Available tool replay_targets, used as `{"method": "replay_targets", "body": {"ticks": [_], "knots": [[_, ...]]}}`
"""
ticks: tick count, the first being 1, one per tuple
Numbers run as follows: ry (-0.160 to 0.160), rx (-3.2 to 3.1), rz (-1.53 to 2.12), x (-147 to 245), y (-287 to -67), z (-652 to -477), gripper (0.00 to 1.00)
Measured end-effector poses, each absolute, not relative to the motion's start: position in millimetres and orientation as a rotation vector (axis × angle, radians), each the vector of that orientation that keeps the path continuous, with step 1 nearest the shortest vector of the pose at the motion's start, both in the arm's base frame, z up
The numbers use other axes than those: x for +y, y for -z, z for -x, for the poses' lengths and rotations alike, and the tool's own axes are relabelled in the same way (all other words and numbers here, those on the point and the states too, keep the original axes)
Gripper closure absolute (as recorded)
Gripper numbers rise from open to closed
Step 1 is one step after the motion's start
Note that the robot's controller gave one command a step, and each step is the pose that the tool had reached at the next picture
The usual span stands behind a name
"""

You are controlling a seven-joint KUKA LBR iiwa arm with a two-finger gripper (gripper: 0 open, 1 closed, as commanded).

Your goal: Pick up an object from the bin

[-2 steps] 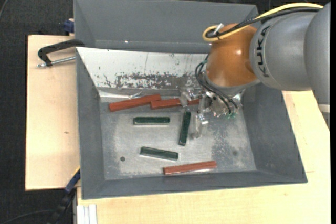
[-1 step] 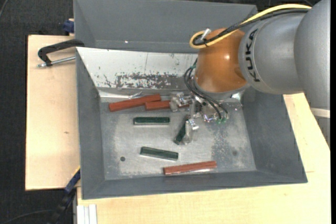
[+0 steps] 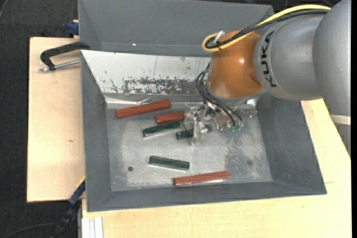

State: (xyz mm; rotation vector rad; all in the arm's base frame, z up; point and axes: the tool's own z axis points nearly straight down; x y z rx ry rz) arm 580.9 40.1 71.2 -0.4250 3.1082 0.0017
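Observation:
My gripper is low in the middle of the bin, below the orange wrist cover. Its metal fingers stand right at the end of a short dark green bar. Just to the left lies a longer dark green bar, and above that a short red bar. Whether the fingers are round the short green bar is not clear.
A long red bar lies near the back wall on the left. Another dark green bar and a long red bar lie towards the front wall. The arm comes in from the right.

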Motion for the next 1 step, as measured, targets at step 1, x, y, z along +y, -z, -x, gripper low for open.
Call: {"method": "replay_targets", "body": {"ticks": [1], "knots": [[-0.002,3.077,0.560,82.4,-213.9,-560.1,1.00]]}}
